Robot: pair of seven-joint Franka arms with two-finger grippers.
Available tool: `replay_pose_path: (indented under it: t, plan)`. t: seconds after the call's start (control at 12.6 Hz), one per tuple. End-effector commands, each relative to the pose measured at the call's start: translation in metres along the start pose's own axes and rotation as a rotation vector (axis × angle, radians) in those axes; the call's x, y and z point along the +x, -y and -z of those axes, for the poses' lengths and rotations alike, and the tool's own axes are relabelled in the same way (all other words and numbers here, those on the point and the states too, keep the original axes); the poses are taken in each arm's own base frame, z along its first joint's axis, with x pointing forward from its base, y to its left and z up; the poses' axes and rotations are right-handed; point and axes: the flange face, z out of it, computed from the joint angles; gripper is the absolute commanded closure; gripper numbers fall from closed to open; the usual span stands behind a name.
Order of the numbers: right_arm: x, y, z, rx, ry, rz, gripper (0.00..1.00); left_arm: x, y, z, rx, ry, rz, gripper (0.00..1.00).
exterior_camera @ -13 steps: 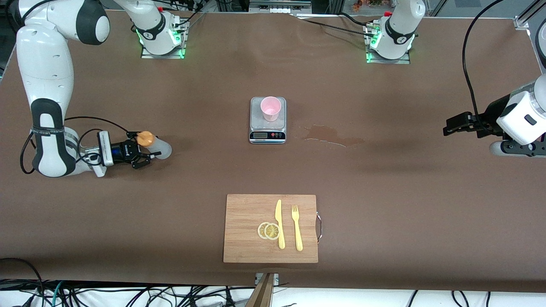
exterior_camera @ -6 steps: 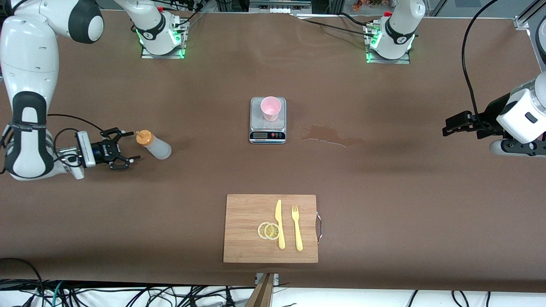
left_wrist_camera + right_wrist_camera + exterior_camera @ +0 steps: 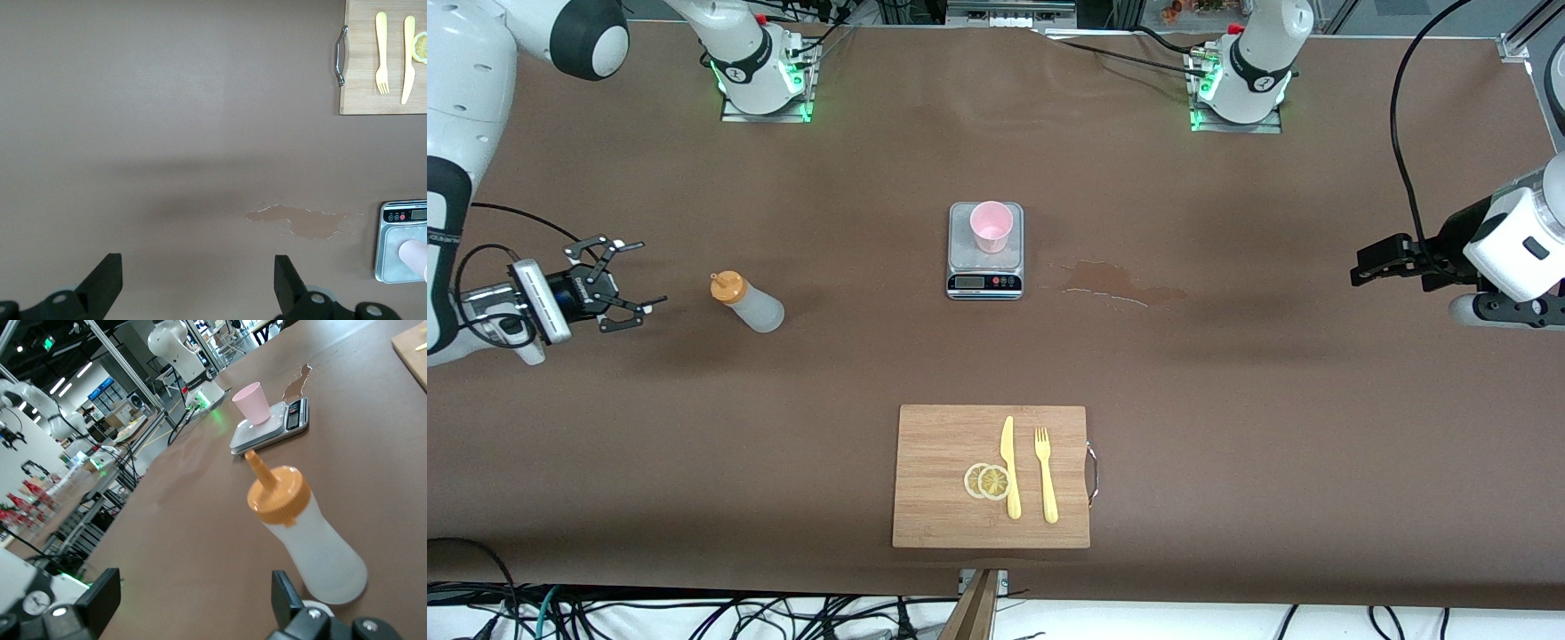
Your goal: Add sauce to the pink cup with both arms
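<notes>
Across the brown table [image 3: 1227, 373], largest first: both arms, white with dark joints, drawn out to their own ends. Right arm's hand [image 3: 624, 284] hangs low over the table, fingers spread, holding nothing, pointed at the bottle and well apart from it. Left arm's hand [image 3: 1371, 264] hovers at the left arm's end, waiting; its wrist view shows the fingers [image 3: 107, 279] parted and empty.

Wooden board [image 3: 943, 498] lies nearest the front camera, carrying a yellow knife [image 3: 1009, 467], a fork [image 3: 1045, 476] and two lemon slices [image 3: 987, 481]. None of it seems needed for pouring.

Grey scale [image 3: 984, 267] sits mid-table with the pink cup [image 3: 991, 226] upright on its plate, likely so the added sauce can be weighed. Cup is pale, tapered, no handle; no sauce can be made out in it. A wet-looking stain [image 3: 1120, 283] marks the table beside the scale, toward the left arm's end.

Sauce bottle [image 3: 749, 302]: whitish, see-through, orange nozzle cap [image 3: 277, 492], standing on the table between the right hand and the scale. Not gripped; judged ready for pickup or just set aside.
</notes>
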Motion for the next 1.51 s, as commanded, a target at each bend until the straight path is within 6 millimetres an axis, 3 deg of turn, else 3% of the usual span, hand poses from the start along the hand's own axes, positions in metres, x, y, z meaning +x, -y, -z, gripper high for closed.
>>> replay_pose_path:
  t: [0.0, 0.16, 0.56, 0.87, 0.95, 1.19, 1.43]
  plan:
    - [0.058, 0.019, -0.003, 0.033, 0.091, -0.161, 0.0, 0.003, 0.003, 0.006, 0.049, -0.003, -0.027, 0.0]
    - [0.085, 0.029, -0.005, 0.02, 0.161, -0.251, 0.0, 0.003, 0.002, 0.005, 0.058, -0.003, -0.03, 0.0]
    - [0.15, 0.079, 0.006, -0.148, 0.335, -0.503, 0.0, 0.003, 0.002, 0.005, 0.058, -0.003, -0.03, 0.0]
    - [0.229, 0.139, -0.009, -0.453, 0.458, -0.825, 0.0, 0.003, 0.002, 0.005, 0.053, -0.003, -0.03, 0.0]
    - [0.24, 0.149, -0.013, -0.528, 0.478, -0.868, 0.0, 0.003, 0.001, 0.005, 0.053, -0.003, -0.03, 0.0]
    - [0.246, 0.178, -0.027, -0.787, 0.5, -0.971, 0.0, 0.003, 0.001, 0.005, 0.052, -0.003, -0.03, 0.0]
    - [0.242, 0.185, -0.047, -1.02, 0.451, -1.16, 0.0, 0.003, 0.001, 0.005, 0.052, -0.003, -0.03, 0.0]
